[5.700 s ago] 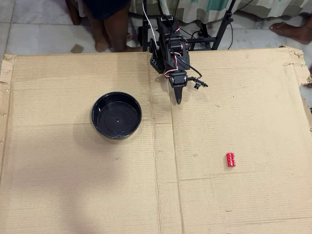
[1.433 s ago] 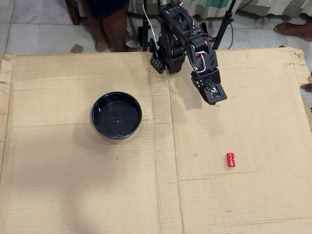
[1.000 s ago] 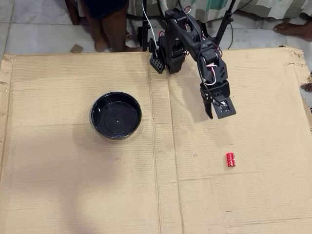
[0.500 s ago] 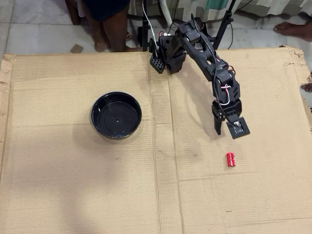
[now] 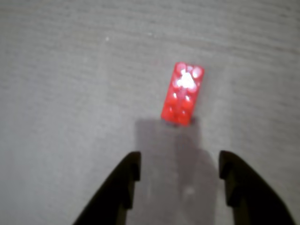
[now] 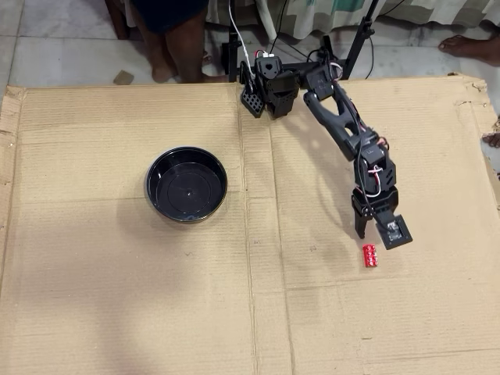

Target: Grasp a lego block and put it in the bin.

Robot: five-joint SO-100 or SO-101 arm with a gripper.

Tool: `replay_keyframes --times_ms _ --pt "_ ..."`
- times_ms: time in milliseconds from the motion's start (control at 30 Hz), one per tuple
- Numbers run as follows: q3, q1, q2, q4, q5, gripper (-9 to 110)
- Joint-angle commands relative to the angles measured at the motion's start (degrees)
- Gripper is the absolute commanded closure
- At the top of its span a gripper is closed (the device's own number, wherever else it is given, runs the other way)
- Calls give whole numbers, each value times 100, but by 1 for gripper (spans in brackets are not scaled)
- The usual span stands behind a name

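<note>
Wrist view: hand (image 5: 180, 164) part open, empty, both fingers (image 5: 123, 187) at the bottom edge. Brick (image 5: 183, 93) lies just ahead of the gap, studs up, on the cardboard (image 5: 70, 93), not touching either finger. Overhead view: hand (image 6: 376, 234) just above the brick (image 6: 369, 255). Bin (image 6: 186, 184) sits well apart to the left, empty.

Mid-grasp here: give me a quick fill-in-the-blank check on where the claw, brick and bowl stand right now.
1. The claw is ____, gripping nothing.
2. The tiny red studded plastic brick lies on the ____ sheet.
3. In the overhead view, the round glossy black bowl sits to the ____ of the brick.
4. The bowl holds ____ bricks.

Missing words: open; cardboard; left; no
</note>
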Motion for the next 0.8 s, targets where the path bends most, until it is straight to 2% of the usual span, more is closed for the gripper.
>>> replay_keyframes --times_ms 0,267,767 --pt "-800 -18 -281 -79 53 82" --pt "-2013 9 -1336 -79 44 82" --pt "-2180 53 -1986 -88 44 82"
